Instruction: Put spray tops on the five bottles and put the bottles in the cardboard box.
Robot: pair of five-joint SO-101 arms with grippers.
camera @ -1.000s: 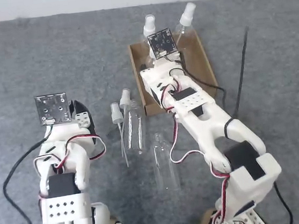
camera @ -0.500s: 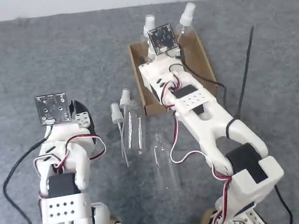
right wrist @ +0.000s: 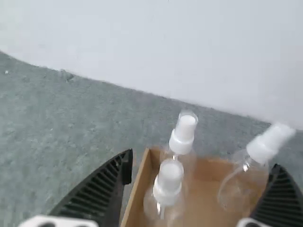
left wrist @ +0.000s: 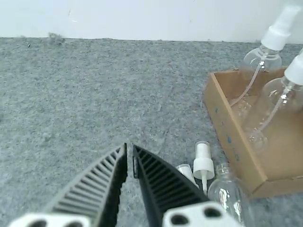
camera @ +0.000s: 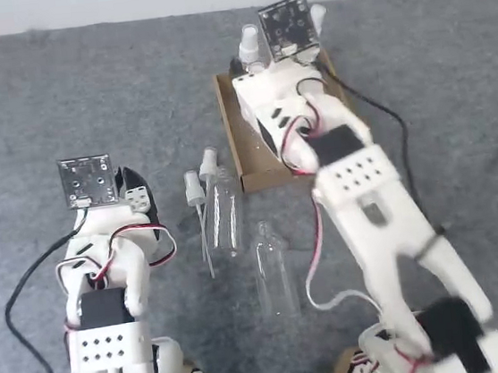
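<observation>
Left claw (left wrist: 130, 150) first: nearly closed, only a slit between the jaws, holding nothing, well left of the box (camera: 228, 126). Between it and the box lie two spray tops (camera: 195, 191). Next come two bottles on their sides: one (camera: 225, 214) just beside the tops, one (camera: 274, 272) uncapped, nearer me. Three capped bottles (right wrist: 168, 187) stand in the box. Over the box my right claw (right wrist: 201, 165) gapes wide, empty. I judge a careless swing there could topple them. Left of the box, a lying bottle may roll away from a pinch.
</observation>
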